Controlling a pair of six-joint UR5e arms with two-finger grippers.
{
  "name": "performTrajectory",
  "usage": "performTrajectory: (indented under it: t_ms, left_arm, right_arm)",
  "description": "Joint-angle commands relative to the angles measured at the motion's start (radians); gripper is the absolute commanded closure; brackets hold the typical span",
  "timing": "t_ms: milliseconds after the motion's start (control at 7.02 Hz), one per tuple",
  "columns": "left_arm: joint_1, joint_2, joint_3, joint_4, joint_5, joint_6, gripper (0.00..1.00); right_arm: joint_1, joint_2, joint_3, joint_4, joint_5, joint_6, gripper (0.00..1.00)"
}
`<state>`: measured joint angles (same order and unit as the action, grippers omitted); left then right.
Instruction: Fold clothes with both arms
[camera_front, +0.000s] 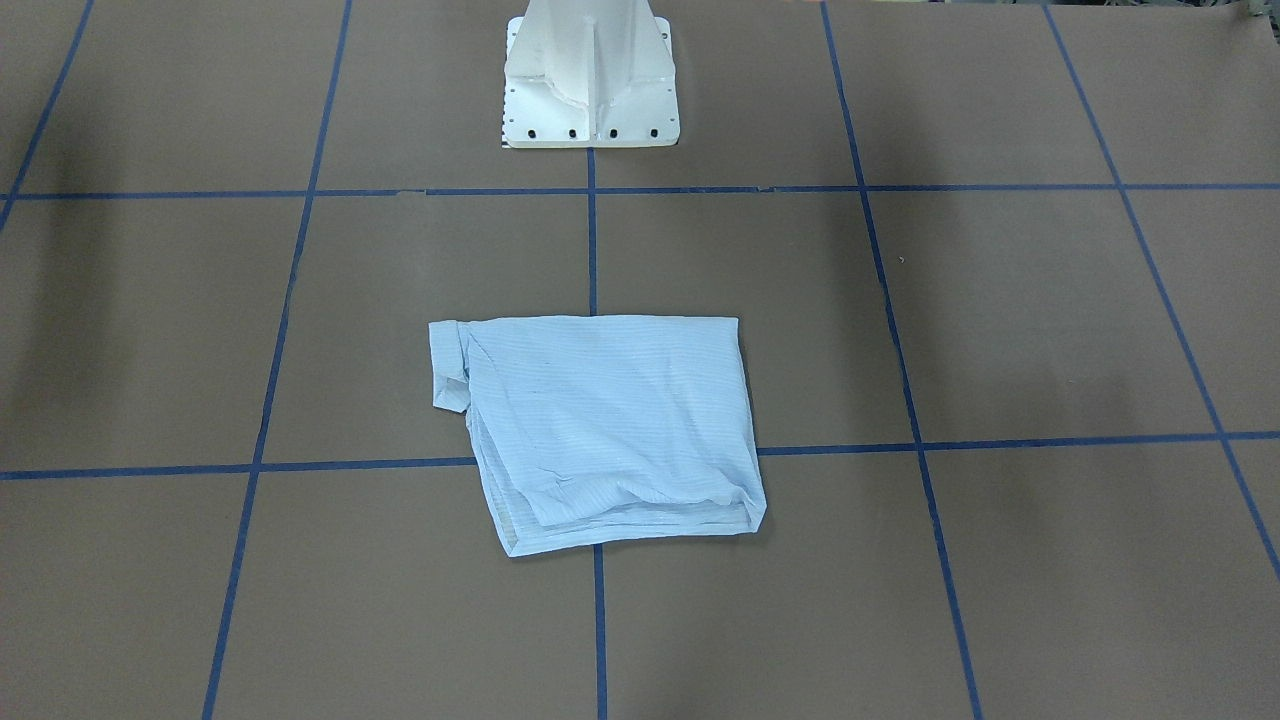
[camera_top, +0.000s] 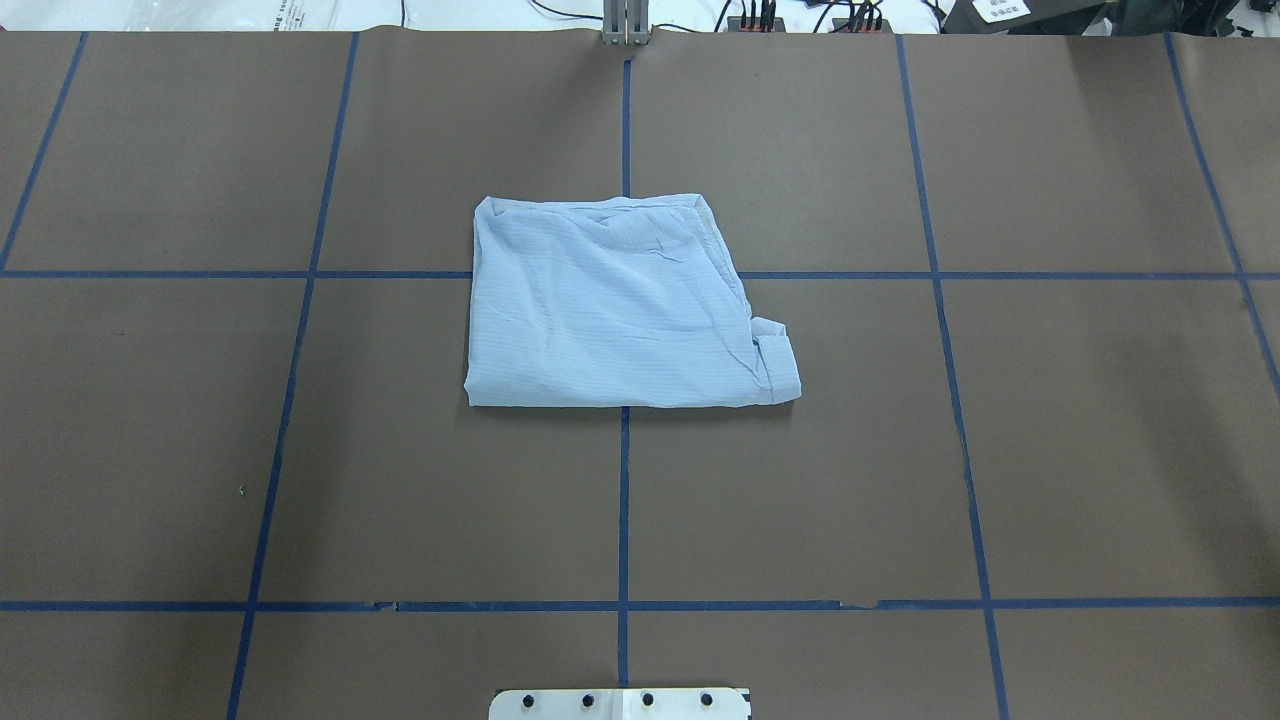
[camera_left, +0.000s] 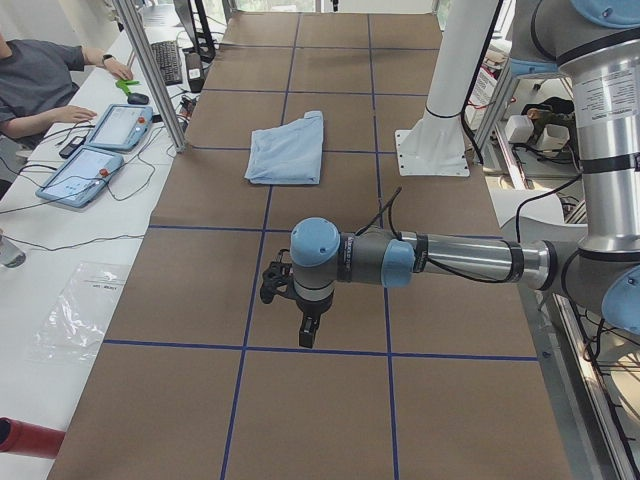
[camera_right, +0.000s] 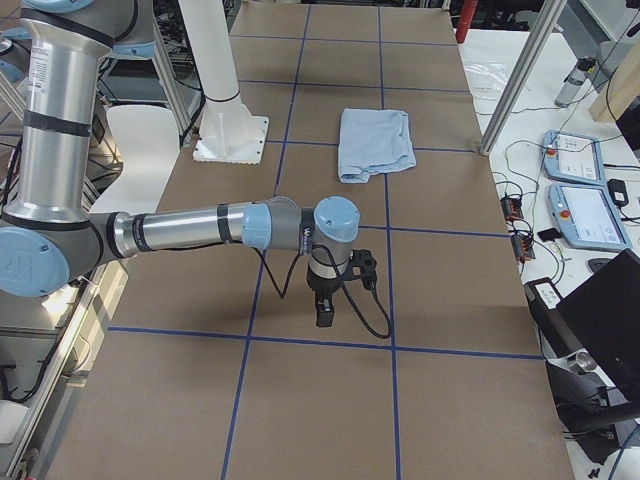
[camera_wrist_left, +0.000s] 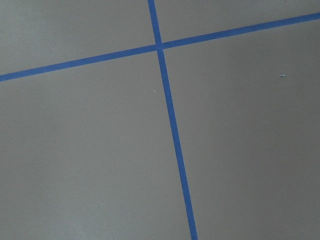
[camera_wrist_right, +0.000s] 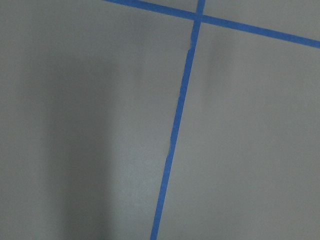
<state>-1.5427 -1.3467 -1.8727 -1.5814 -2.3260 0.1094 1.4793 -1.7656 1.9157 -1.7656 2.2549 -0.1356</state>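
Note:
The clothes are one pale-blue striped shirt (camera_top: 615, 305), folded into a rough rectangle and lying flat mid-table (camera_front: 610, 430), with a small cuff sticking out at one corner. Both arms are far from it and show only in the side views. The left arm stretches over the table with its gripper (camera_left: 307, 335) pointing down, well short of the shirt (camera_left: 288, 150). The right gripper (camera_right: 325, 318) likewise hangs over bare table, away from the shirt (camera_right: 375, 143). I cannot tell whether either is open or shut. The wrist views show only brown table and blue tape lines.
The white pedestal base (camera_front: 590, 90) stands at the robot's side of the table (camera_right: 230, 130). A seated person (camera_left: 30, 85) and teach pendants (camera_left: 110, 128) are on a side bench. Aluminium posts (camera_left: 150, 70) rise at the table's far edge.

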Motion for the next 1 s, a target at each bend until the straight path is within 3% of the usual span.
performTrajectory:
  t_ms: [0,855]
  left_arm:
    - [0.001,0.001,-0.016,0.0,0.005,0.001,0.0]
    - [0.001,0.011,-0.016,0.0,0.005,0.001,0.0]
  right_arm:
    - [0.003,0.0,0.005,0.0,0.0,0.001,0.0]
    - [0.009,0.005,0.012,0.0,0.002,0.01,0.0]
